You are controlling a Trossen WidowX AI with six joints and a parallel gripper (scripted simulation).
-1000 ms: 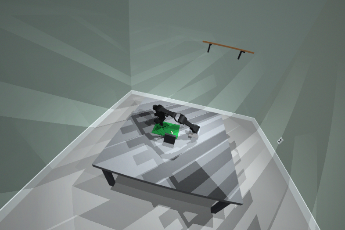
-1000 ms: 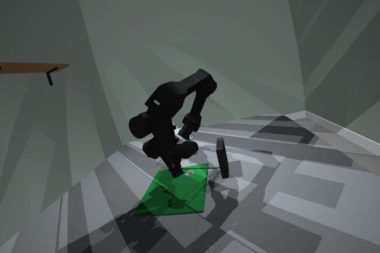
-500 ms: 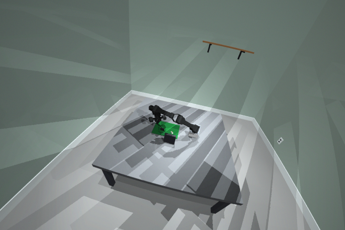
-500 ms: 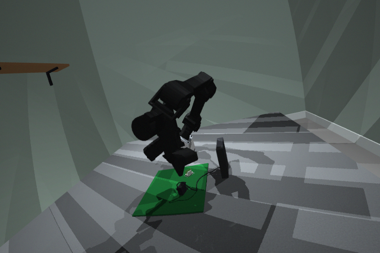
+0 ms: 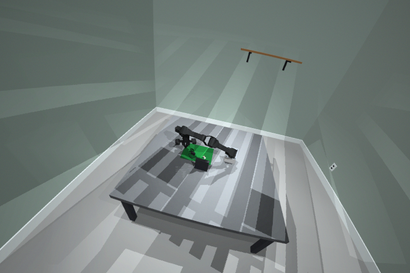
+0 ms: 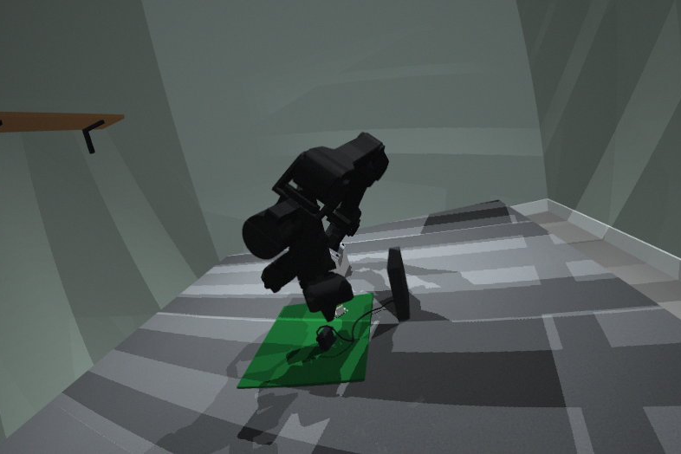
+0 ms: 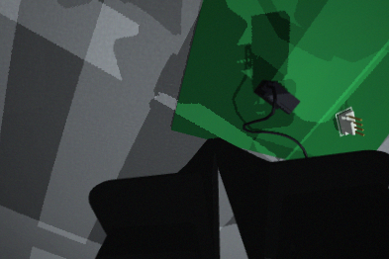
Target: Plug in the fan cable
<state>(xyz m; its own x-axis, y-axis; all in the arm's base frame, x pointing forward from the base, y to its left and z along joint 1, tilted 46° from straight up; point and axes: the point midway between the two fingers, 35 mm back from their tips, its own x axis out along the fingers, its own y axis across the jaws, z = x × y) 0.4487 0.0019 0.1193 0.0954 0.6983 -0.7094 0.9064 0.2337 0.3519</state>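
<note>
My gripper (image 6: pixel 329 318) (image 7: pixel 214 144) is shut, with nothing between its fingertips. It is tilted above the green board (image 5: pixel 207 149) (image 6: pixel 269 369) (image 7: pixel 324 69). The fan cable's dark plug (image 6: pixel 325 338) (image 7: pixel 279 97) is loose from the fingers, tilted, over the middle of the board. I cannot tell whether it rests on the board. Its thin black cable loops beside it in the wrist view. The white four-pin header (image 5: pixel 204 157) (image 6: pixel 336 314) (image 7: pixel 345 123) has bare pins, apart from the plug. The black fan (image 5: pixel 201 163) (image 6: pixel 398 283) stands upright beside the board.
The grey table (image 5: pixel 195 206) (image 6: pixel 459 374) carries the board, the fan and the arm (image 5: pixel 213 143) (image 6: pixel 320 176). A pale block (image 5: pixel 228 160) is near the arm's base. A wooden shelf (image 5: pixel 269 55) (image 6: pixel 47 121) hangs on the wall, far from the board.
</note>
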